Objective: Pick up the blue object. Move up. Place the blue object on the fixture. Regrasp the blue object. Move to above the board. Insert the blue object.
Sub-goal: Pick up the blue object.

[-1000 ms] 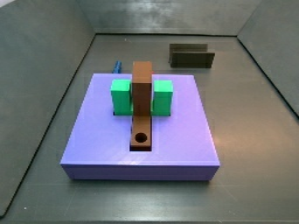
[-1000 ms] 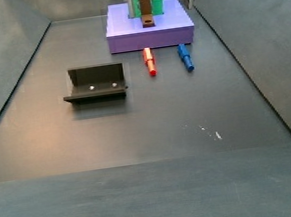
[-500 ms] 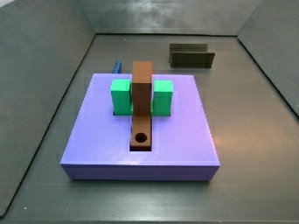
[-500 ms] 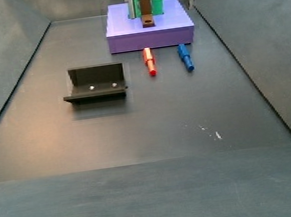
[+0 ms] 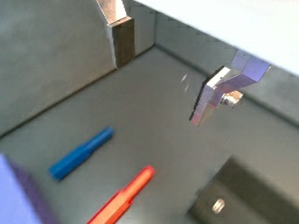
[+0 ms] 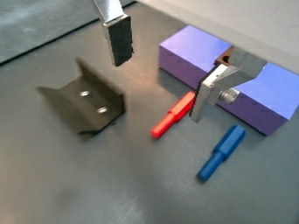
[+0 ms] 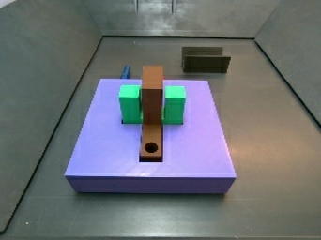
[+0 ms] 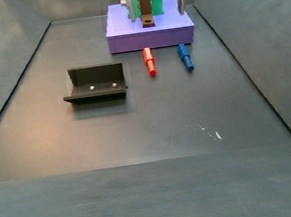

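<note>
- We saw a bare test enclosure, lab-like: dark grey floor and sloping grey walls.
- The gripper hung open above the floor, beside the board.

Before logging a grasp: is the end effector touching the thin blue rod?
Apart. A wrist view shows the open end effector with bare floor between its fingers and the thin blue rod.

board hides most of blue object.
</note>
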